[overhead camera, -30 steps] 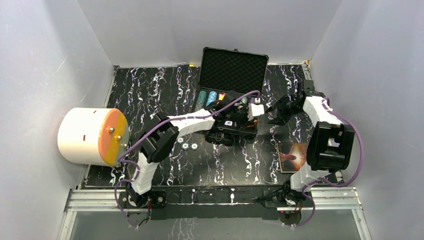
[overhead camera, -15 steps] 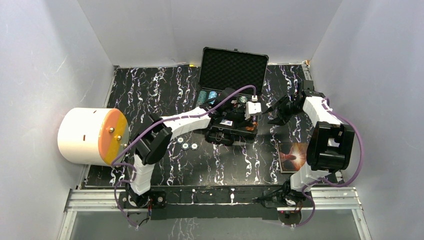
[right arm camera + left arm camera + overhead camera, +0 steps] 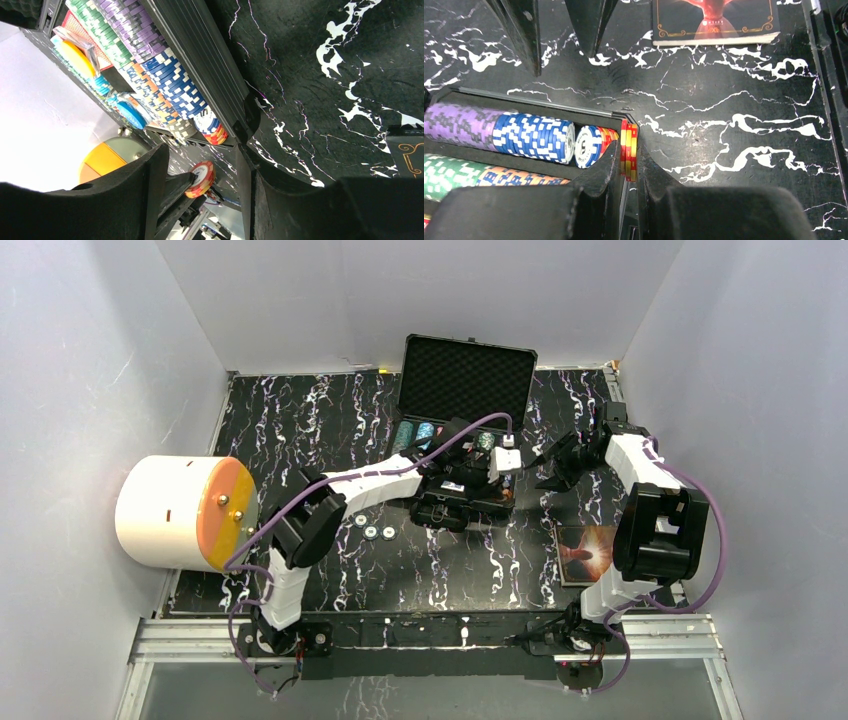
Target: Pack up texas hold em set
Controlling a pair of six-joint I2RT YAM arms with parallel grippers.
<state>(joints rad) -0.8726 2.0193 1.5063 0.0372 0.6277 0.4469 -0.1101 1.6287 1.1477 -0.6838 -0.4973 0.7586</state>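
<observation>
Held chips: a thin red-and-yellow stack [image 3: 629, 145] stood on edge, pinched between the jaws of the left gripper [image 3: 629, 162].
Where the stack was: right at the end corner of the black hard case [image 3: 539, 103]. I couldn't tell whether it touched the wall.
Case: it lay open on the table, its tray off to one side of the left jaws. The foam-lined lid [image 3: 467, 378] stood upright at the far side.
Chip rows: the chip rows [image 3: 534, 137] lay on edge in the tray, in bands of purple, blue, green and orange. A white-faced chip ended the blue band, just beside the left jaws.
Yellow disc: the yellow disc [image 3: 76, 56] sat in the tray in clear wrap, at the end farthest from the right jaws.
Right gripper: the right gripper [image 3: 202, 147] had its jaws spread wide with nothing between them. It faced the case's end, close to it but apart. The pinched stack showed through the gap between the jaws.
Loose chips: three loose chips [image 3: 372, 531] lay flat on the table on the near side of the case, well back from the left jaws and beside that arm.
Book: a dark book [image 3: 714, 20] lay flat beyond the left jaw tips.
White cylinder: a big white cylinder [image 3: 170, 510] lay on its side, well apart from both sets of jaws.
Table: the table [image 3: 734, 100] was black with white marbling.
</observation>
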